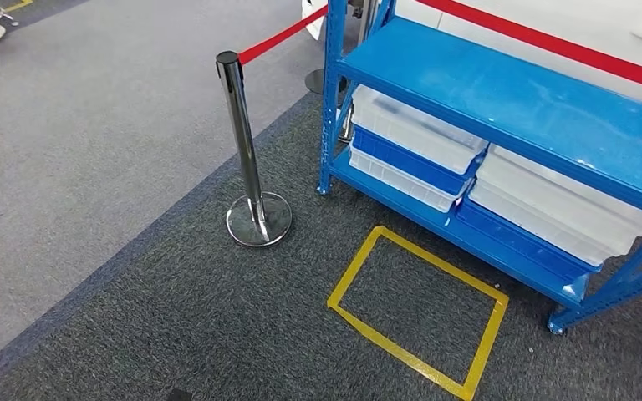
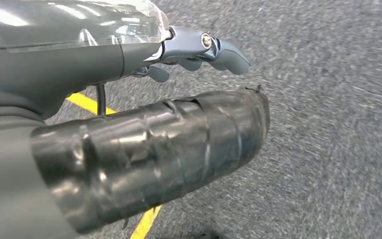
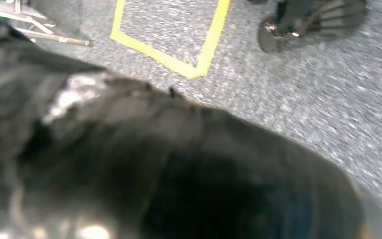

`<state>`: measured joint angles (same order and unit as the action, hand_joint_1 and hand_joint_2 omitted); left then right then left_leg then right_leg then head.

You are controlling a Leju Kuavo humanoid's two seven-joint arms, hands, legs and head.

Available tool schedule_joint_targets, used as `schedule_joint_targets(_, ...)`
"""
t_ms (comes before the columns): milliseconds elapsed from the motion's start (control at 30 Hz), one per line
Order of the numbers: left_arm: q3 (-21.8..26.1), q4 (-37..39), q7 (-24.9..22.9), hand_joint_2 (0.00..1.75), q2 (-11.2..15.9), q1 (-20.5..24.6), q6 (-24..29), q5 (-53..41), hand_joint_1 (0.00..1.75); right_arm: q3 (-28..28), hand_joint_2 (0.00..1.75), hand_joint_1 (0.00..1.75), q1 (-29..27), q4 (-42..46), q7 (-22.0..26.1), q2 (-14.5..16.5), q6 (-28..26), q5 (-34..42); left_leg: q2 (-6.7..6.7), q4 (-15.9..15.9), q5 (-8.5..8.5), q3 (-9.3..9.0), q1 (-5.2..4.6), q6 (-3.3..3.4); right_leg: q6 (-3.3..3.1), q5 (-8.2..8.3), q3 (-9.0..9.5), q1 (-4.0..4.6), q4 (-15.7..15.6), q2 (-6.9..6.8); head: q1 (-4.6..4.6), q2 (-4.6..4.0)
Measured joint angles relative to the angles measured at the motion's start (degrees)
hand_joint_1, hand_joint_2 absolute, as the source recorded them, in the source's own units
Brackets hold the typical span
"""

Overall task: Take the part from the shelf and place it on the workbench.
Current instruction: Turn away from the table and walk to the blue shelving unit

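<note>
Shelf [image 1: 501,92] of blue steel stands ahead on the carpet, its upper deck bare where it shows, with white plastic bins [image 1: 418,134] stacked on the lower level. The part itself cannot be picked out; presumably it lies further along the shelf or in a bin. If it sits in such a bin, I judge the load light, stiff and smooth-walled, best taken under the rim with both hands. The left hand [image 2: 199,47] hangs over the floor, fingers loosely curled around nothing. The right hand [image 3: 179,169] is a dark blur; its state cannot be told. A yellow tape square [image 1: 418,305] marks the floor before the shelf.
</note>
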<state>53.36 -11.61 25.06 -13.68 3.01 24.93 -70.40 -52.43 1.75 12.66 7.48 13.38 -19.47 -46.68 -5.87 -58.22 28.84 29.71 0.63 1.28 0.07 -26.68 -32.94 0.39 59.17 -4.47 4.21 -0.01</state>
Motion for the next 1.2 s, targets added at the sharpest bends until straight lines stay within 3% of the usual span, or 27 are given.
schedule_joint_targets(67, 0.0, 0.0, 0.0, 0.0, 0.0, 0.2, 0.0, 0.0, 0.0, 0.0, 0.0, 0.0, 0.0, 0.0, 0.0, 0.0, 0.0, 0.0, -1.09, 0.3, 0.11, -0.49, -0.13, -0.62, -0.55, 0.08, -0.08, 0.15, -0.3, 1.07, 0.0, 0.01)
schedule_joint_targets(100, 0.0, 0.0, 0.0, 0.0, -0.1, 0.2, 0.0, 0.0, 0.0, 0.0, 0.0, 0.0, 0.0, 0.0, 0.0, 0.0, 0.0, 0.0, -0.95, 0.3, 0.37, -0.74, -0.09, -0.95, -0.84, 0.25, 0.11, -0.03, -0.7, 1.71, -0.01, 0.0)
schedule_joint_targets(167, 0.0, 0.0, 0.1, 0.0, -0.1, 0.3, -0.1, 0.0, 0.0, 0.0, 0.0, 0.0, 0.0, 0.0, 0.0, -0.1, 0.0, 0.0, 1.55, -2.5, 2.48, 0.12, 0.01, -1.45, -1.52, 0.67, 0.57, -0.52, -1.4, 3.01, -0.06, 0.0)
schedule_joint_targets(233, 0.0, 0.0, 0.2, 0.0, -0.1, 0.1, -0.3, 0.1, 0.0, 0.0, 0.0, 0.0, 0.1, 0.0, 0.0, 0.0, 0.0, -0.1, 4.61, -9.5, 6.12, 3.46, 0.15, -1.68, -1.91, 0.84, 0.61, -0.69, -1.6, 4.34, -0.13, 0.0)
schedule_joint_targets(267, 0.0, 0.0, 0.2, 0.0, 0.0, 0.0, -0.4, 0.2, 0.0, 0.0, 0.0, 0.0, 0.1, 0.0, 0.0, 0.0, 0.0, -0.1, 5.13, -13.1, 7.36, 5.3, 0.16, -1.78, -1.98, 0.83, 0.57, -0.66, -1.5, 5.14, -0.14, 0.0)
schedule_joint_targets(300, 0.1, 0.0, 0.3, 0.0, 0.0, -0.1, -0.4, 0.2, 0.0, 0.0, 0.0, 0.0, 0.1, 0.0, 0.0, 0.0, 0.0, -0.1, 5.31, -15.2, 7.59, 6.51, 0.16, -1.83, -2.02, 0.82, 0.58, -0.63, -1.4, 6.01, -0.15, 0.0)
schedule_joint_targets(333, 0.1, 0.0, 0.3, 0.0, 0.0, -0.2, -0.5, 0.2, 0.0, 0.0, 0.0, 0.0, 0.0, 0.0, 0.0, 0.0, 0.0, -0.1, 5.37, -15.3, 6.64, 6.83, 0.16, -1.82, -2.02, 0.78, 0.6, -0.61, -1.3, 6.92, -0.15, 0.0)
schedule_joint_targets(400, 0.1, 0.0, 0.3, 0.0, 0.0, -0.2, -0.6, 0.3, 0.0, 0.0, 0.0, 0.0, 0.0, 0.0, 0.0, 0.0, 0.0, -0.1, 6.22, -9.4, 2.22, 4.68, 0.2, -1.64, -1.84, 0.6, 0.6, -0.63, -0.8, 8.63, -0.15, 0.01)
schedule_joint_targets(433, 0.1, 0.0, 0.4, 0.0, 0.1, -0.2, -0.7, 0.3, 0.0, 0.0, 0.0, 0.0, 0.0, 0.0, -0.1, 0.0, 0.0, -0.1, 7.69, -5.7, 0.5, 3.22, 0.27, -1.46, -1.63, 0.44, 0.46, -0.58, -0.5, 9.35, -0.14, 0.0)
schedule_joint_targets(500, 0.1, 0.0, 0.4, 0.0, 0.1, -0.2, -0.8, 0.5, 0.0, 0.0, 0.0, 0.0, 0.1, 0.0, -0.1, 0.0, 0.0, -0.1, 10.09, -1.2, -0.88, 1.53, 0.37, -1.18, -1.02, 0.26, -0.12, -0.6, 0.2, 10.64, -0.14, 0.01)
schedule_joint_targets(533, 0.1, 0.0, 0.5, 0.0, 0.2, -0.1, -0.8, 0.5, 0.0, 0.0, 0.0, 0.0, 0.1, 0.0, -0.1, 0.0, 0.0, -0.1, 10.49, -0.7, -0.64, 1.38, 0.3, -1.01, -0.65, 0.31, -0.44, -0.65, 0.3, 11.24, -0.14, 0.01)
schedule_joint_targets(567, 0.2, 0.0, 0.5, 0.0, 0.1, -0.1, -0.8, 0.6, 0.0, 0.0, 0.0, 0.0, 0.0, 0.0, -0.1, 0.0, 0.0, -0.1, 9.92, -0.5, -0.76, 1.32, 0.3, -0.8, -0.26, 0.44, -0.7, -0.75, 0.3, 11.89, -0.14, 0.01)
schedule_joint_targets(600, 0.2, 0.0, 0.5, 0.0, 0.1, 0.0, -0.9, 0.6, 0.0, 0.0, 0.0, 0.0, -0.1, 0.0, -0.1, 0.0, 0.0, -0.1, 9.23, -0.3, -0.94, 1.18, 0.33, -0.46, 0.06, 0.45, -0.85, -0.84, 0.4, 11.89, -0.14, 0.01)
schedule_joint_targets(667, 0.2, 0.0, 0.5, 0.0, 0.1, 0.0, -0.9, 0.6, 0.0, 0.0, 0.0, 0.0, -0.2, 0.0, -0.1, 0.0, 0.0, -0.1, 7.75, 0.3, -1.32, 0.98, 0.57, 0.29, 0.6, -1.03, -2.0, -0.77, 2.6, 9.46, 0.01, 0.01)
schedule_joint_targets(733, 0.3, 0.0, 0.6, 0.0, 0.1, -0.2, -0.9, 0.6, 0.0, 0.0, 0.0, 0.0, 0.0, 0.0, -0.1, 0.0, 0.0, -0.1, 6.13, 0.6, -1.36, 0.9, 0.56, 0.68, 1.08, -4.48, -5.12, -0.79, 9.0, 6.1, 0.15, 0.01)
schedule_joint_targets(767, 0.3, 0.0, 0.6, 0.0, 0.1, -0.3, -0.9, 0.6, 0.0, 0.0, 0.0, 0.0, 0.0, 0.0, -0.1, 0.0, 0.0, -0.1, 5.26, 0.5, -1.28, 0.91, 0.52, 0.7, 1.32, -5.98, -6.95, -0.92, 12.6, 5.37, 0.14, 0.01)
schedule_joint_targets(800, 0.4, 0.0, 0.6, 0.0, 0.1, -0.4, -0.9, 0.6, 0.0, 0.0, 0.0, 0.0, 0.0, 0.0, -0.1, 0.0, 0.0, -0.1, 4.4, 0.5, -1.18, 0.88, 0.49, 0.68, 1.5, -6.61, -8.19, -1.07, 15.0, 5.01, 0.14, 0.0)
schedule_joint_targets(833, 0.4, 0.0, 0.6, 0.0, 0.1, -0.4, -0.9, 0.6, 0.0, 0.0, 0.0, 0.0, 0.0, 0.0, -0.1, 0.0, 0.0, -0.1, 3.6, 0.5, -1.04, 0.8, 0.48, 0.62, 1.61, -6.12, -8.37, -1.2, 15.4, 4.77, 0.13, 0.0)
schedule_joint_targets(867, 0.4, 0.0, 0.6, 0.0, 0.1, -0.4, -0.9, 0.6, 0.0, 0.0, 0.0, 0.0, -0.1, 0.0, -0.1, 0.0, 0.0, -0.1, 2.89, 0.5, -0.89, 0.64, 0.49, 0.52, 1.64, -4.63, -7.38, -1.3, 13.5, 4.45, 0.13, -0.01)
schedule_joint_targets(933, 0.5, 0.0, 0.6, 0.0, 0.1, -0.3, -1.0, 0.6, 0.0, 0.0, 0.0, 0.0, -0.2, 0.0, -0.2, 0.0, 0.0, -0.2, 1.71, 0.5, -0.48, 0.11, 0.43, 0.16, 1.25, -1.02, -3.17, -1.12, 5.8, 2.39, 0.13, -0.01)
schedule_joint_targets(1000, 0.5, 0.0, 0.6, 0.0, 0.1, -0.3, -1.0, 0.6, 0.0, 0.0, 0.0, 0.0, -0.1, 0.0, -0.2, 0.0, 0.0, -0.2, 0.73, 0.5, -0.07, -0.34, 0.2, -0.46, 0.46, 0.34, -0.54, -0.62, 0.6, 0.49, 0.11, 0.0)
schedule_joint_targets(1033, 0.5, 0.0, 0.6, 0.0, 0.1, -0.3, -1.0, 0.6, 0.0, 0.0, 0.0, 0.0, 0.0, 0.0, -0.2, 0.0, 0.0, -0.3, 0.25, 0.6, 0.07, -0.57, 0.1, -0.79, 0.06, 0.09, -0.41, -0.37, 0.1, 0.29, 0.11, 0.01)
schedule_joint_targets(1100, 0.5, 0.0, 0.5, 0.0, 0.0, -0.1, -1.0, 0.6, 0.0, 0.0, 0.0, 0.0, 0.0, 0.0, -0.2, 0.0, 0.0, -0.3, -0.69, 0.8, 0.31, -1.11, 0.04, -1.45, -0.61, 0.21, -0.43, -0.36, 0.0, 1.56, 0.1, 0.01)
schedule_joint_targets(1133, 0.5, 0.0, 0.5, 0.0, 0.0, -0.1, -1.0, 0.6, 0.0, 0.0, 0.0, 0.0, -0.1, 0.0, -0.2, 0.0, 0.0, -0.3, -0.31, 0.5, 0.71, -1.24, 0.12, -1.79, -0.94, 0.32, -0.3, -0.49, -0.3, 2.17, 0.1, 0.01)
schedule_joint_targets(1200, 0.5, 0.0, 0.5, 0.0, 0.0, 0.1, -1.0, 0.6, 0.0, 0.0, 0.0, 0.0, -0.1, 0.0, -0.2, 0.0, 0.0, -0.3, 2.04, -3.1, 3.16, 0.23, 0.32, -2.24, -1.6, 0.58, -0.02, -0.79, -0.7, 3.35, 0.07, 0.0)
